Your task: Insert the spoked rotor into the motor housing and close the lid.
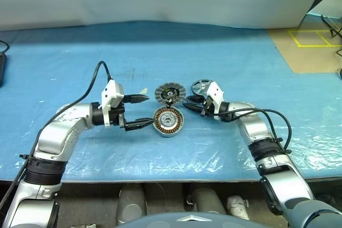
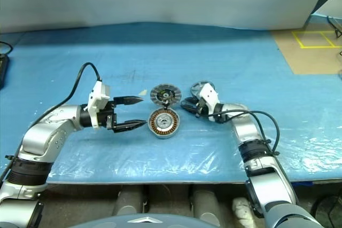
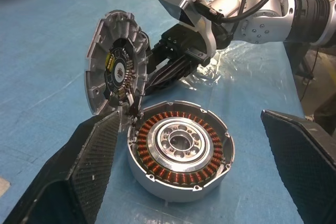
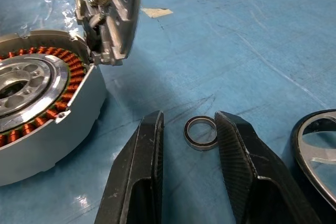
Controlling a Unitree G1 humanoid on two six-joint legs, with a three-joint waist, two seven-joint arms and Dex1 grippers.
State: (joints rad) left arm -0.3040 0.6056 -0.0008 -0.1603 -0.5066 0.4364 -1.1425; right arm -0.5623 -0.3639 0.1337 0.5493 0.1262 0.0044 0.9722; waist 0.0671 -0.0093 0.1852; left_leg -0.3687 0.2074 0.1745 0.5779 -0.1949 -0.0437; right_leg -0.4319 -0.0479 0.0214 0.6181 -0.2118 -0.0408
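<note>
The motor housing (image 1: pixel 169 121), a silver puck with copper windings, lies open side up on the blue table. The lid (image 1: pixel 169 93) stands on edge at the housing's far rim, its finned face with the black centre toward me. The spoked rotor (image 1: pixel 202 85) lies flat to the right of the lid. My left gripper (image 1: pixel 150 111) is open just left of the housing, pointing at it. My right gripper (image 4: pixel 190 115) sits low on the table right of the housing, between it and the rotor. Its fingers stand narrowly apart around a small loose ring (image 4: pixel 200 132), with a gap on one side.
A white scrap (image 1: pixel 143 91) lies left of the lid. The blue sheet (image 1: pixel 80 52) covers the table to its front edge (image 1: pixel 160 177). Bare tan table top with yellow tape (image 1: pixel 312 38) shows at the far right, and a dark object (image 1: pixel 1 68) at the left edge.
</note>
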